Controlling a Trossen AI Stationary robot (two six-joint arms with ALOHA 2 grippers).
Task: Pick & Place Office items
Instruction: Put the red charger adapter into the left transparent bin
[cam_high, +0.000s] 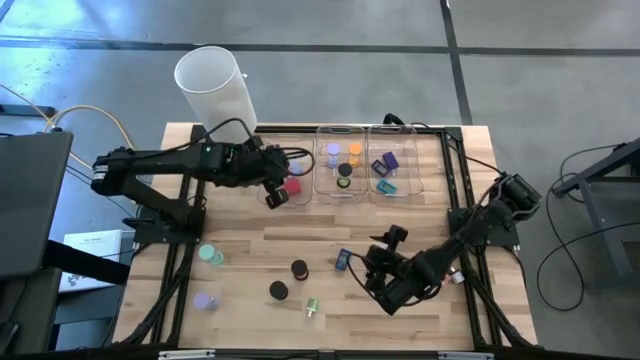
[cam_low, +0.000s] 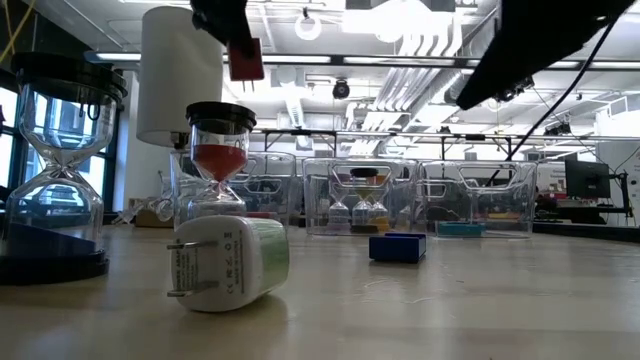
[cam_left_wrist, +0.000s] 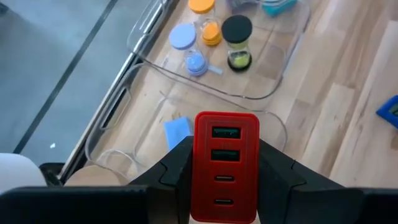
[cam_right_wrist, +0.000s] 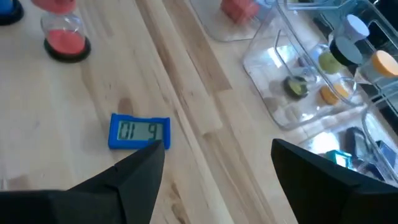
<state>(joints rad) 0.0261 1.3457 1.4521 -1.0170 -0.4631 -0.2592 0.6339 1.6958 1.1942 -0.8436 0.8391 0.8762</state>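
Note:
My left gripper (cam_high: 279, 191) is shut on a red plug block (cam_left_wrist: 226, 163) with several ports on its face, held above the leftmost clear tray (cam_left_wrist: 122, 107). The middle tray (cam_high: 341, 186) holds small sand timers with lavender, orange and black caps (cam_left_wrist: 237, 28). My right gripper (cam_right_wrist: 217, 149) stands open over the table's near right part, just beside a flat blue clock (cam_right_wrist: 139, 132) lying on the wood. A black-capped sand timer with red sand (cam_low: 219, 150), a teal piece (cam_high: 210, 255), a lavender piece (cam_high: 205, 300) and a white-green plug (cam_low: 230, 262) stand or lie loose on the table. My left gripper pinches the red block by its two long narrow sides (cam_left_wrist: 200, 169) between its two fingers (cam_left_wrist: 173, 169). The fingers come slanting down from the table's left side and lie along the block. The block is lifted clear above the tray, its port face toward my wrist camera.
A big white cylinder (cam_high: 213, 88) stands at the far left corner. The rightmost tray (cam_high: 396, 186) holds blue and teal pieces. A second black disc (cam_high: 278, 291) sits near the front, and a large dark-framed hourglass (cam_low: 55, 170) stands at the left in the low view.

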